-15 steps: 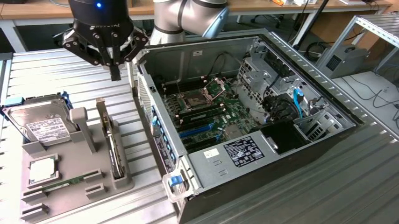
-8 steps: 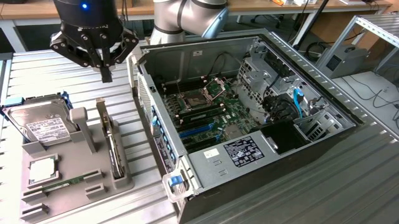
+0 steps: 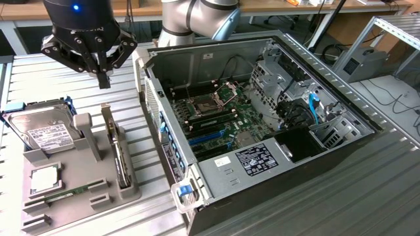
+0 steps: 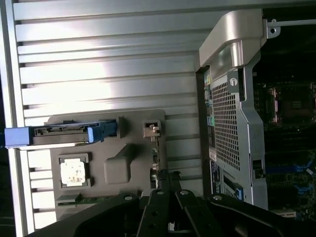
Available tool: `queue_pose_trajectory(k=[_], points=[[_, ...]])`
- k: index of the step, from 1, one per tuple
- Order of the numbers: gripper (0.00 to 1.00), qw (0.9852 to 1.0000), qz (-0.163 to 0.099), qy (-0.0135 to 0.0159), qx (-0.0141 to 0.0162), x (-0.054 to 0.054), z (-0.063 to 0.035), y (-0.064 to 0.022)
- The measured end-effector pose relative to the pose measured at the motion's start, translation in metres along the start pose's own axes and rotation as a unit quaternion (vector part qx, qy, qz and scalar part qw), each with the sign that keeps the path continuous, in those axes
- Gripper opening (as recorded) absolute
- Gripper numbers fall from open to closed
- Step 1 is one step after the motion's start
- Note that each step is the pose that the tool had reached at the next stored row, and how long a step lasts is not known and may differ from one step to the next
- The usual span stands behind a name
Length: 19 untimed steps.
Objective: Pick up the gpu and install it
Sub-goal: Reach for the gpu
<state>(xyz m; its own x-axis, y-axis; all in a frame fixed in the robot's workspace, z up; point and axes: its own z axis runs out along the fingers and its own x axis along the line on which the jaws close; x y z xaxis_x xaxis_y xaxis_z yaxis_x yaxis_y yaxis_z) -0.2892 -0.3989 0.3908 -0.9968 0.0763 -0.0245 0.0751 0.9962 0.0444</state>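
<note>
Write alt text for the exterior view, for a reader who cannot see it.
A robot arm's shut tool hangs empty above a gpu standing on edge in a grey holder, beside an open computer case. A hard drive also sits in the holder.

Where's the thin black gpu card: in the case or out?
Out: the gpu stands on edge in the grey plastic holder beside the open metal case.

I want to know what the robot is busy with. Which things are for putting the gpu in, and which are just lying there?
For the job:
- gpu, standing on edge in the grey holder
- gripper, shut, hovering near it
- open computer case

Just lying about, in the holder:
- hard drive
- processor chip
- RAM stick
</note>
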Motion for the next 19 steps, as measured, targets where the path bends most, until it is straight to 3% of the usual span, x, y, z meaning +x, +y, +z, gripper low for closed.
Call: queue_pose_trajectory(k=[4,14,19], points=[[0.11,1.0,0.0,0.0,0.0,0.0048,0.0001,-0.0004],[0.11,1.0,0.0,0.0,-0.0001,0.0051,0.0001,-0.0005],[0.11,1.0,0.0,0.0001,0.0,0.0047,-0.0001,-0.0051]])
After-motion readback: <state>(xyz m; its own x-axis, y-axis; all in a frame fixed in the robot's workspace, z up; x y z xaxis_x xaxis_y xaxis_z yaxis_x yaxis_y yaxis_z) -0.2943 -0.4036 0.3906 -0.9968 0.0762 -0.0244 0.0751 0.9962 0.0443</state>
